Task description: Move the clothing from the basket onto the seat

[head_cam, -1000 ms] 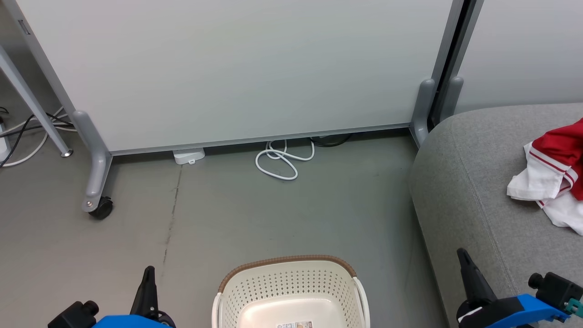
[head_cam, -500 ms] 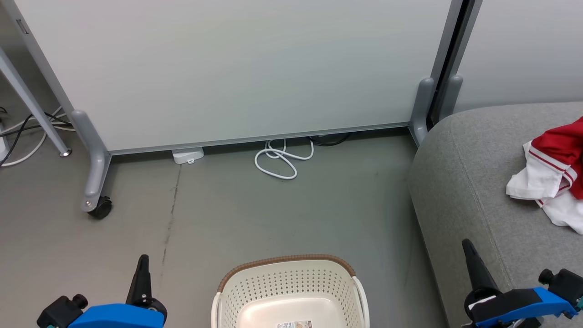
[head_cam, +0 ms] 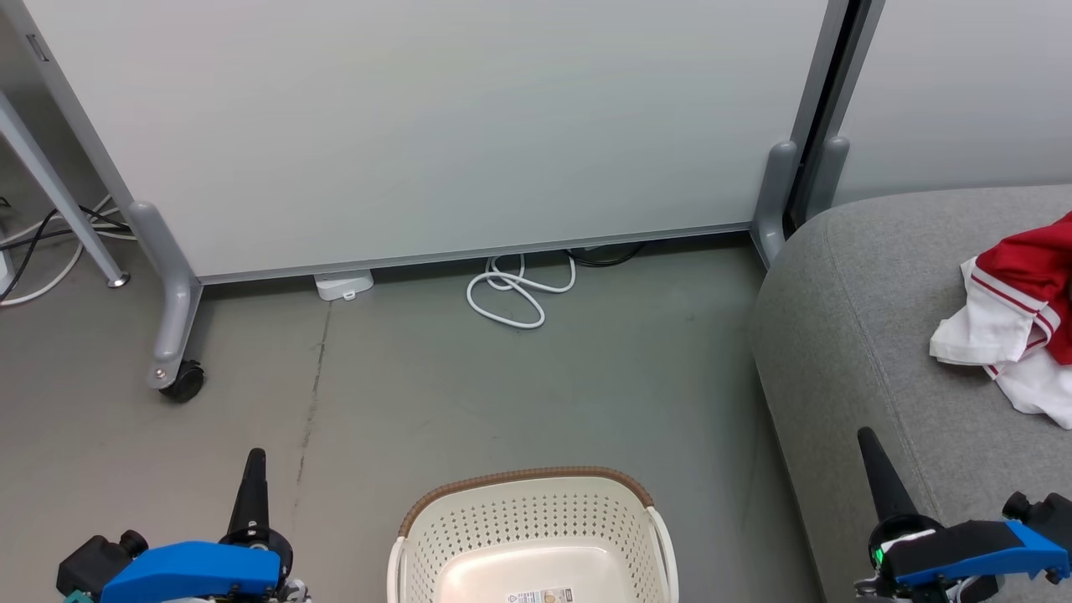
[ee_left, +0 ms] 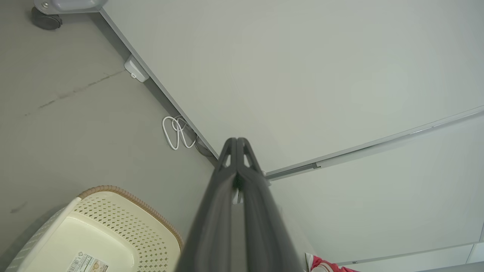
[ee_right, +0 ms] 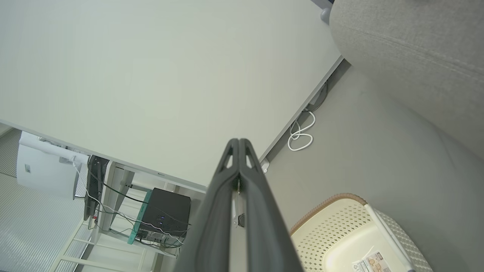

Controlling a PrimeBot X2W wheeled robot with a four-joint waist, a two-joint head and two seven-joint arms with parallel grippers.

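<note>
- Clothing (head_cam: 1017,335): red-and-white garments lie crumpled on the seat (head_cam: 846,352), well in from its rounded edge that faces the basket (head_cam: 528,476).
- Risk, as judged: the basket's near part is cut off from sight, so a garment lying there could be missed. A claw swung across the seat could snag the loose fabric and drag it toward the edge.
- Right claw (head_cam: 867,441): closed and empty, over the seat near that edge. The clothing lies apart from it, beyond and to its right.
- Left claw (head_cam: 254,461): closed and empty, over the floor (head_cam: 502,394) left of the basket, well apart from the clothing.
- Basket: stands on the floor. Its visible bottom carries a label (head_cam: 540,597) and no garment.
</note>
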